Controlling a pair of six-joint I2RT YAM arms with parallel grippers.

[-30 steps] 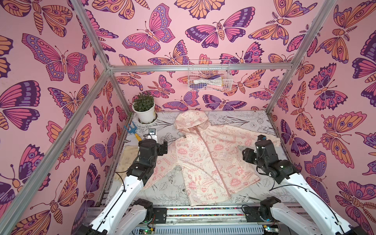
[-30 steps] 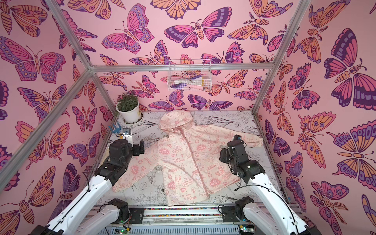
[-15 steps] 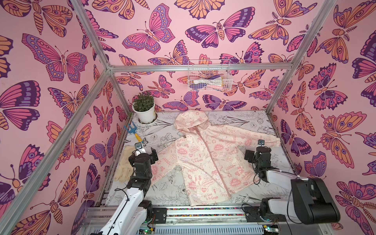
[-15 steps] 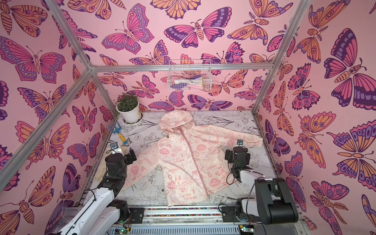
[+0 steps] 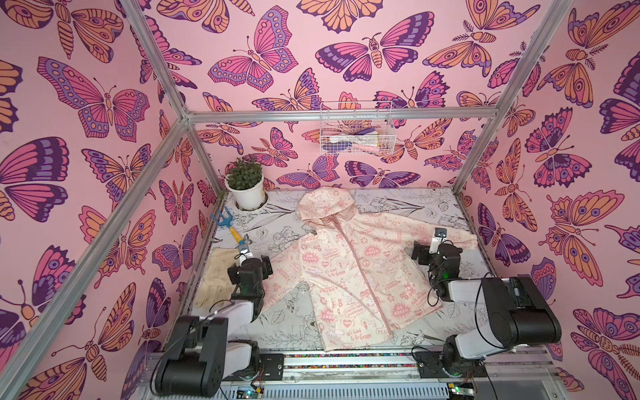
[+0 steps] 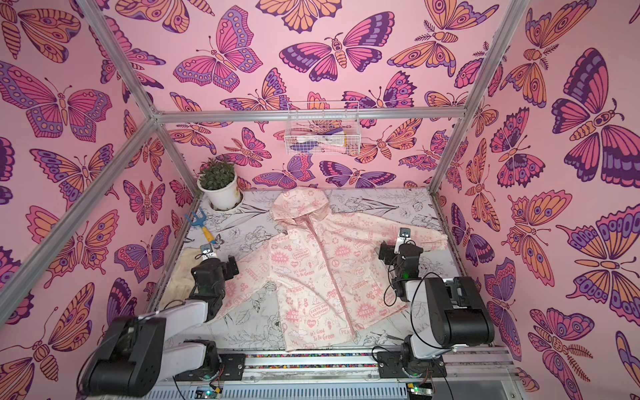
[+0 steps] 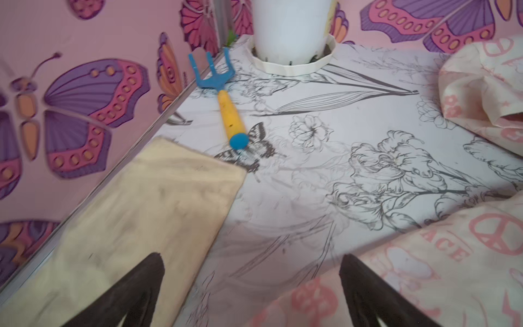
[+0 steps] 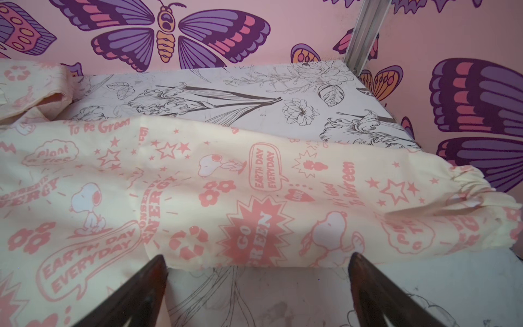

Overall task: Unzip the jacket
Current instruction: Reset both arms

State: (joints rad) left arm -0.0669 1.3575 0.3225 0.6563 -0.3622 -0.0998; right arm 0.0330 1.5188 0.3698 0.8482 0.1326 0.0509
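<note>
Both arms have bent more since a second ago, lowering the grippers toward the table. The right one's jaws have spread wider in that time, and the jacket (image 5: 349,270) has not shifted. It lies spread flat, front up, on the table (image 5: 415,204). Its hood is just beside the plant pot (image 5: 247,195), on the pot's right, and the body runs from there toward the robot. A pink zipper line runs from hood to hem, and the two fronts lie together along it. The slider is too small to make out.

The left gripper (image 7: 252,257) has its jaws wide apart, with nothing between them but bare table. It sits on the robot's side of the pot, farther from it than the fork (image 7: 230,113), whose blue prongs point toward the pot. One finger (image 7: 135,288) shows over the cream glove (image 7: 147,220), the other over the jacket sleeve nearer the pot (image 7: 438,263). Neither finger touches the cloth.

The right gripper (image 8: 256,256) has its jaws equally wide and holds nothing. It is well apart from the pot, across the jacket from it. The sleeve farther from the pot (image 8: 254,192) lies crosswise just ahead of its fingertips, with the gathered cuff toward the wall opposite the pot.
</note>
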